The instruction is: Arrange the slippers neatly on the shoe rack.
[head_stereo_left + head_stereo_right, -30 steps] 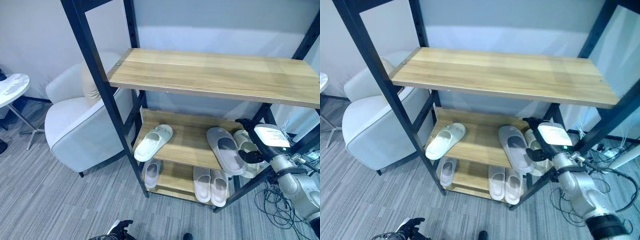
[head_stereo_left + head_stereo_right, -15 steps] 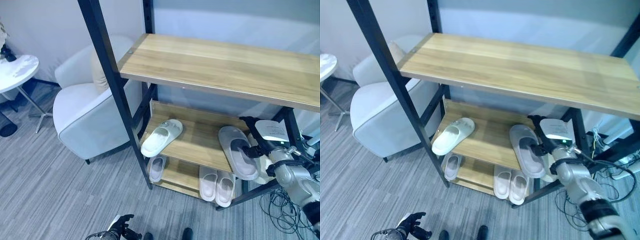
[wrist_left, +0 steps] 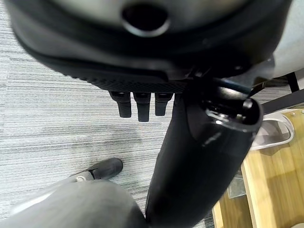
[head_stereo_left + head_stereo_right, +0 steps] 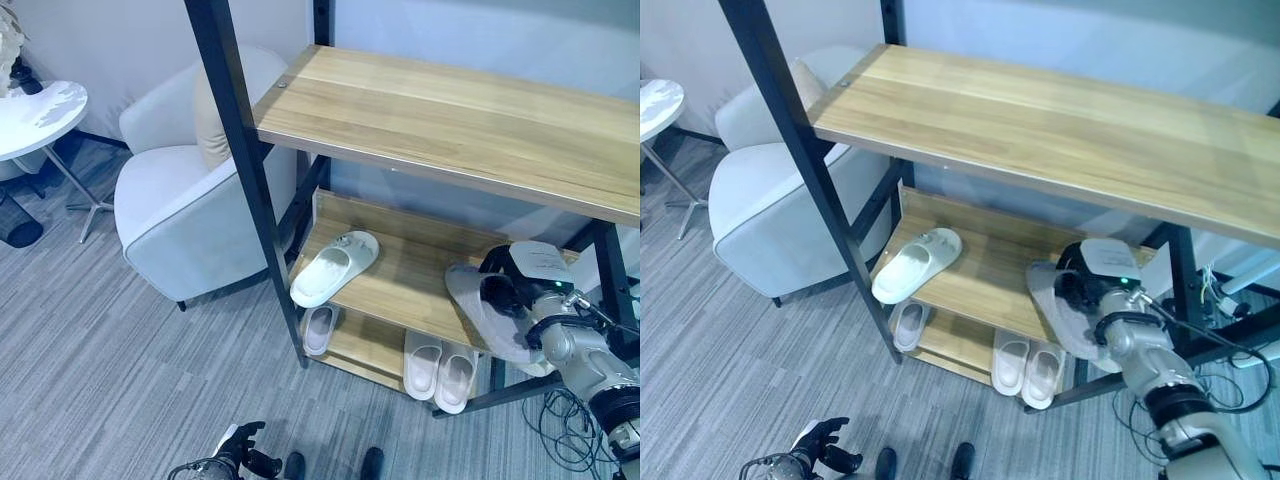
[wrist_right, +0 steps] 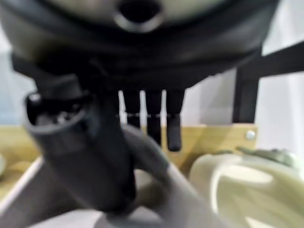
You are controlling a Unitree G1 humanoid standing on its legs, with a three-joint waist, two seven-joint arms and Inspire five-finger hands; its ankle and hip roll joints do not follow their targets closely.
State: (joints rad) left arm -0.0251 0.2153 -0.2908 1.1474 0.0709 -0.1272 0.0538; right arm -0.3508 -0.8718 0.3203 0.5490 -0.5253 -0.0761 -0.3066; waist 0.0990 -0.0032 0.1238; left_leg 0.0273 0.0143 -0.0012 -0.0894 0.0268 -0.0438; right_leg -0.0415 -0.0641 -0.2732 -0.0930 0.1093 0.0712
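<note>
The right hand (image 5: 142, 71) is seen from very close, its dark fingers (image 5: 154, 121) pointing down in a row, with the thumb (image 5: 80, 142) beside them. They close on the edge of a grey slipper (image 5: 156, 180). Just beside it lies a pale cream slipper (image 5: 247, 185). Behind both is the wooden shelf (image 5: 213, 135) and a black post of the shoe rack (image 5: 244, 95)
</note>
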